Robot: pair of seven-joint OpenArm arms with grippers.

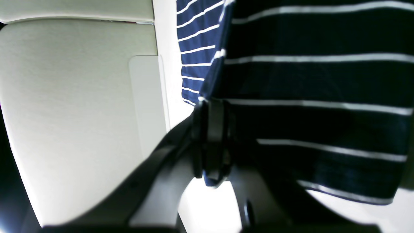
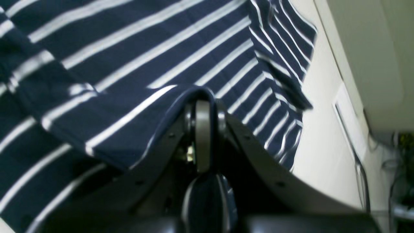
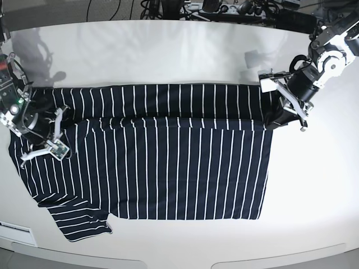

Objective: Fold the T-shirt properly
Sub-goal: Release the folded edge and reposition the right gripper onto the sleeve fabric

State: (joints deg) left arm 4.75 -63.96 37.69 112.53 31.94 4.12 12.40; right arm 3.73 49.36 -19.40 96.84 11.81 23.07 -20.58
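Note:
The dark navy T-shirt (image 3: 179,168) with thin white stripes lies spread across the white table (image 3: 168,50). A strip along its far edge is folded over. One sleeve (image 3: 78,221) sticks out at the front left. My left gripper (image 3: 279,116) is at the shirt's right end, shut on the cloth edge; the left wrist view shows its fingers (image 1: 210,142) pinching the striped cloth (image 1: 307,81). My right gripper (image 3: 56,147) is at the shirt's left end, shut on a fold of the cloth (image 2: 129,48), with its fingertips (image 2: 202,129) wrapped by the hem.
Cables and equipment (image 3: 213,8) lie beyond the table's far edge. A white label (image 3: 14,227) sits at the front left rim. Bare table surface shows behind the shirt and to its right (image 3: 314,179).

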